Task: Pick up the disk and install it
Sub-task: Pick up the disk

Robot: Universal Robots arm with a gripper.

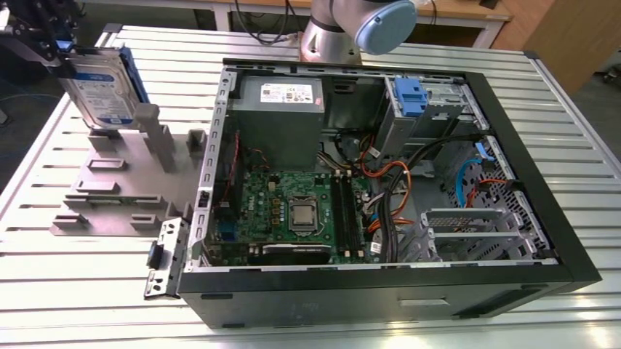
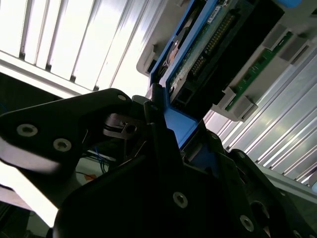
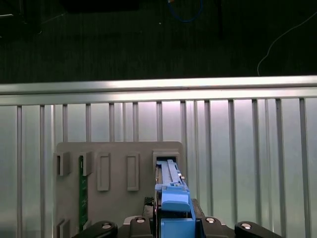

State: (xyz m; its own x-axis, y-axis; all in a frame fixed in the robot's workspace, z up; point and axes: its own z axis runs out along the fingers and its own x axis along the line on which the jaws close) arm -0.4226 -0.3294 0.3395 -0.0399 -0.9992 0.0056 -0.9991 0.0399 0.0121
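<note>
In the exterior view the disk (image 1: 97, 86) stands on edge at the far left, silver with a white-and-blue label and a blue rail. Its lower end is at the upright slot of the grey stand (image 1: 121, 182); whether it still sits in the slot I cannot tell. My gripper (image 1: 51, 52) is shut on the disk's upper end. The first wrist view looks down along the disk's blue rail (image 3: 172, 198), with the stand (image 3: 119, 168) beneath it. In the second wrist view the disk's circuit-board side (image 2: 208, 49) extends away from a dark finger (image 2: 158, 129).
An open computer case (image 1: 221, 182) lies to the exterior view's right of the stand, with a grey power supply (image 1: 276, 98), a motherboard (image 1: 291, 211) and a blue drive bay (image 1: 408, 94) inside. A green board (image 3: 82, 193) stands in another stand slot. The table (image 1: 97, 291) is slatted aluminium.
</note>
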